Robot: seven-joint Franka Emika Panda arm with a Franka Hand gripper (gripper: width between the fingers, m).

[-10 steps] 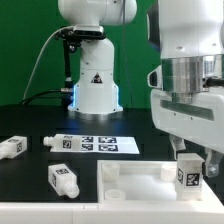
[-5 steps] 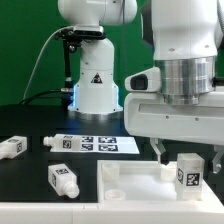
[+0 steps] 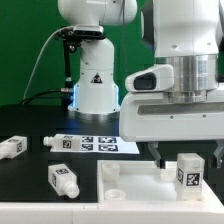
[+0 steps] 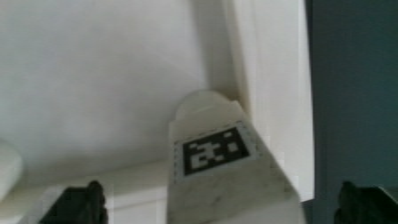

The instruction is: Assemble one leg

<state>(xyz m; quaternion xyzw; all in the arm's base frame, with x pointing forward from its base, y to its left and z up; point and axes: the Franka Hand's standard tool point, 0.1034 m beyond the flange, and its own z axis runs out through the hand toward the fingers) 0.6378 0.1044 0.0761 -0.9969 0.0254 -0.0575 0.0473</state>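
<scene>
jaws (image 3: pixel 187 157) spread wide, gripping nothing; in the wrist view the dark fingertips (image 4: pixel 79 204) sit well clear on either side of the leg (image 3: pixel 187 171). leg: stubby white plastic peg with a square black-and-white tag, upright on the white panel (image 3: pixel 135 187) near its corner. three more pegs (image 3: pixel 63 179) lie on the black worktop (image 3: pixel 30 170). marker board (image 3: pixel 95 144) lies flat behind.

The white arm's hand (image 3: pixel 188 158) hangs wrist-down, its black fingertips (image 4: pixel 75 204) spread wide apart, gripping nothing.
</scene>
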